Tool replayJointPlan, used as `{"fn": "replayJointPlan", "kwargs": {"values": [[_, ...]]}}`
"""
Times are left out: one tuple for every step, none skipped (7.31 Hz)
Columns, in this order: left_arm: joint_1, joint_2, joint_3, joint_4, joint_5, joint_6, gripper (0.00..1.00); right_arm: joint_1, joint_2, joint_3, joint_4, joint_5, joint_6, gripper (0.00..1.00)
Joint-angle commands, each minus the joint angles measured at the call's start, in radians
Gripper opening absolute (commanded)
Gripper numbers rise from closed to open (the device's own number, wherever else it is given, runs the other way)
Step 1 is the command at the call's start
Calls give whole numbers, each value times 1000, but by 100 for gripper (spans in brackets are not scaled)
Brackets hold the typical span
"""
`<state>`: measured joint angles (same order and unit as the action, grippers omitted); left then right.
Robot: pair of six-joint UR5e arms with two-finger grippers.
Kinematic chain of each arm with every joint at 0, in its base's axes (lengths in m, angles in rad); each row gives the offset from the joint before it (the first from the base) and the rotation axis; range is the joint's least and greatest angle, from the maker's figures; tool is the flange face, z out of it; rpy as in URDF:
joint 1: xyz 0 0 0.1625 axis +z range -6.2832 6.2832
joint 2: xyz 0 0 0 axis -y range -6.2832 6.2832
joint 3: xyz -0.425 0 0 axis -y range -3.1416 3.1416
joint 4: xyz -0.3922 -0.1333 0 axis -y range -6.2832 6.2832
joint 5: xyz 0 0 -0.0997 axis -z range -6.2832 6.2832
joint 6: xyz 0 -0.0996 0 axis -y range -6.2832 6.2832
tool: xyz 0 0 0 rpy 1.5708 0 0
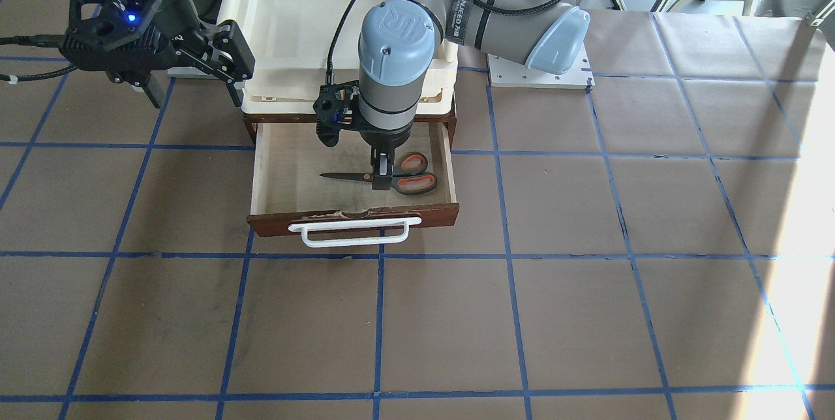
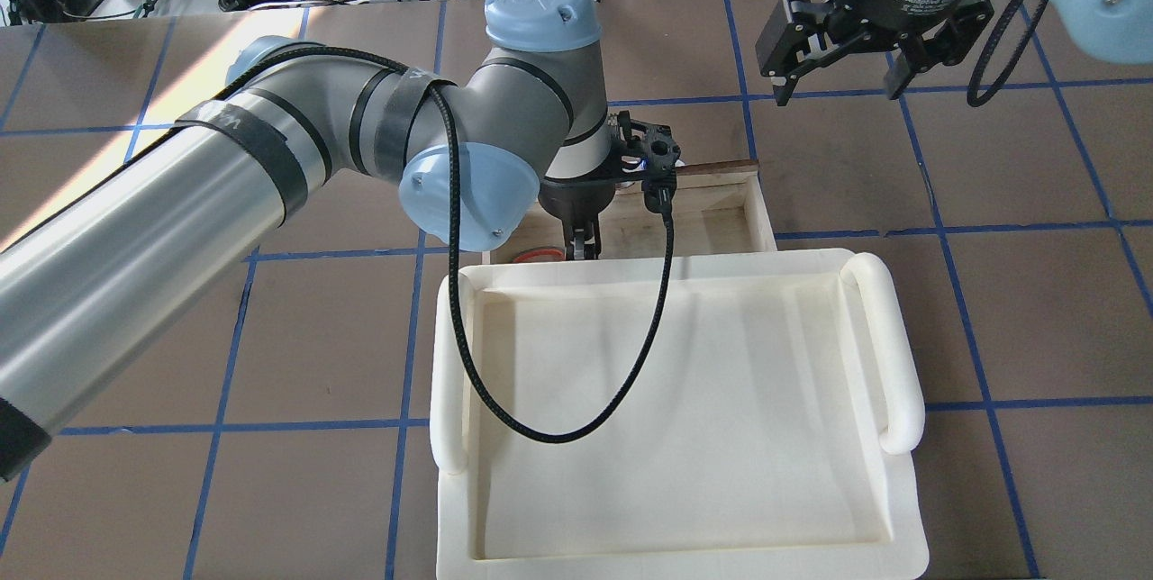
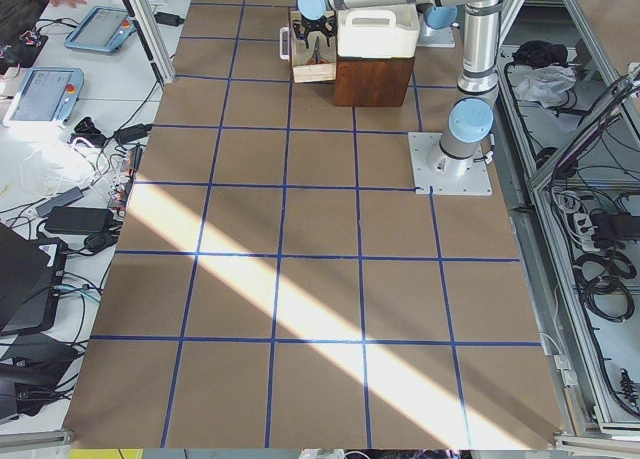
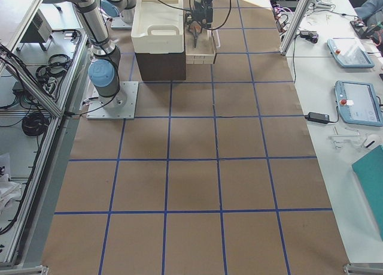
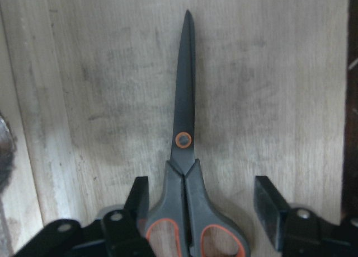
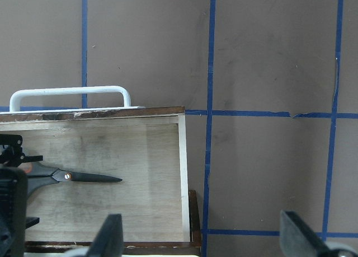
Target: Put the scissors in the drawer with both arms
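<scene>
The scissors (image 1: 342,177) lie flat on the pale bottom of the pulled-out drawer (image 1: 451,165), handles toward the robot's left. In the left wrist view the scissors (image 5: 184,117) point straight away between the fingers. My left gripper (image 1: 381,180) reaches down into the drawer, open, with its fingers (image 5: 267,204) on either side of the grey handles; a gap shows on one side. My right gripper (image 1: 196,89) is open and empty, held above the table beside the drawer unit. Its wrist view looks down on the drawer (image 6: 112,150) and scissors (image 6: 84,177).
A cream-white plastic tray (image 2: 887,355) sits on top of the brown drawer unit (image 3: 370,79), hiding the drawer's rear in the overhead view. The drawer's white bar handle (image 1: 355,235) faces the operators' side. Brown table paper with blue tape lines (image 1: 509,276) surrounds it.
</scene>
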<state>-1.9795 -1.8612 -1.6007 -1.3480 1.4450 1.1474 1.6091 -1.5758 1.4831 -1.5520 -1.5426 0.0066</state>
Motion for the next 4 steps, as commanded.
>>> {"fn": "replayJointPlan", "kwargs": {"values": [[17, 40, 40, -13, 2, -136, 85, 0, 0, 0, 0, -7, 3, 100], [19, 71, 65, -14, -1, -308, 85, 0, 0, 0, -2, -7, 4, 100], [25, 95, 92, -14, 2, -506, 86, 0, 2, -1, -2, -7, 3, 100], [69, 118, 108, -16, 0, -578, 86, 0, 2, 0, -2, -8, 3, 100]]}}
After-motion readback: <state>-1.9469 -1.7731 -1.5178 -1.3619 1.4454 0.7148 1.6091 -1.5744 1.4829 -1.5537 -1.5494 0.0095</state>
